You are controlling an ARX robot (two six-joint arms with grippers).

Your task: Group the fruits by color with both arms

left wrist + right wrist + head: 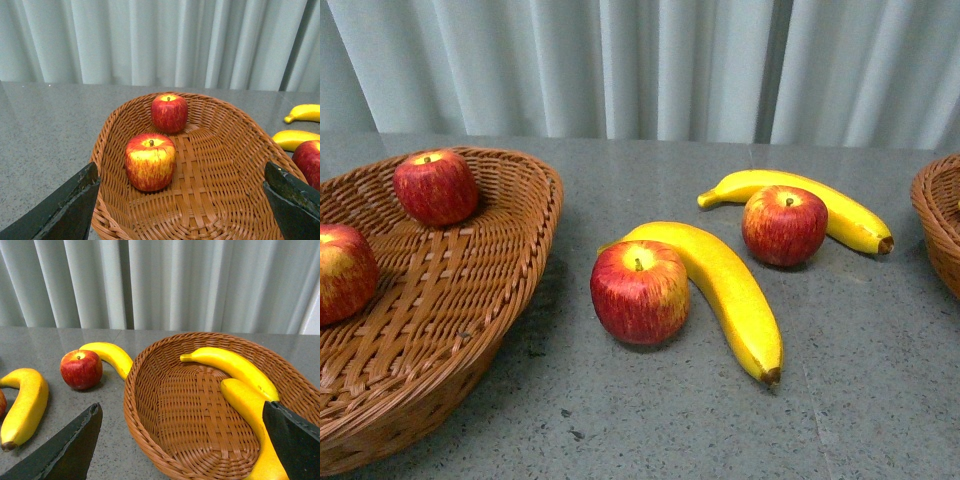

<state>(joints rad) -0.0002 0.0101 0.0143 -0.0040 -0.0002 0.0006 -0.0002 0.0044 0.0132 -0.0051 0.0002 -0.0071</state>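
The front view looks low across the table (pixel 670 420) toward the curtain (pixel 620 60). Each wrist view looks closely down into its own basket, the left basket (pixel 210 170) and the right basket (pixel 200 410); all 3 share the mid-table banana (pixel 730 290).

Nothing here can be read. I see no lettering, sticker, brand mark or number on the apples (pixel 640 292), the bananas (pixel 735 295), the wicker baskets (pixel 510 260), the grey table (pixel 650 420) or the pale curtain (pixel 650 60) behind it. The wrist views show no writing on anything either.
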